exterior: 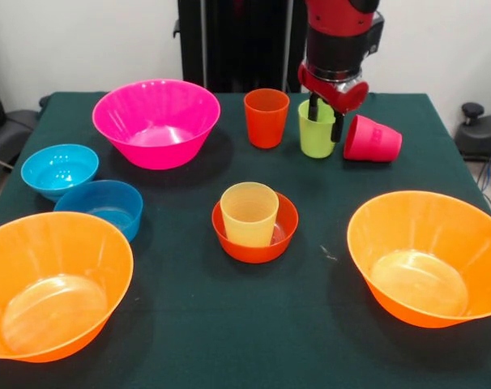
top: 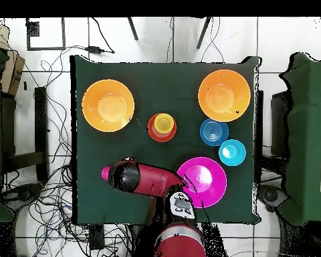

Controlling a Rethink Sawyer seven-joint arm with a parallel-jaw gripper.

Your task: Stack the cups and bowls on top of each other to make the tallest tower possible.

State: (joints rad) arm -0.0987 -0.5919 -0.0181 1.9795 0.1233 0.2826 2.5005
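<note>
While the red and black arm (top: pixel 153 179) reaches down at the far edge of the green counter (exterior: pixel 229 324), its end effector (exterior: pixel 324 117) straddles the rim of the lime green cup (exterior: pixel 317 134), one dark finger (exterior: pixel 313 107) at the cup's inner side and the other outside its right wall, so it looks open around that rim. That cup stands upright between the orange cup (exterior: pixel 266 117), also upright just to its left, and the red-pink cup (exterior: pixel 373 139), which lies tipped on its side just to its right. At mid-counter the ribbed pale yellow cup (exterior: pixel 249 213) stands upright inside the small red-orange bowl (exterior: pixel 254 240). A large magenta pink bowl (exterior: pixel 156 121) sits left of the orange cup. Below it, the light blue bowl (exterior: pixel 59 170) and the darker blue bowl (exterior: pixel 101 207) rest side by side, touching or nearly so. Two large orange bowls occupy the near corners, one at left (exterior: pixel 53 285) and one at right (exterior: pixel 428 255), well apart from each other. From overhead, the arm covers the three far cups, leaving only a sliver of pink showing at its end.
</note>
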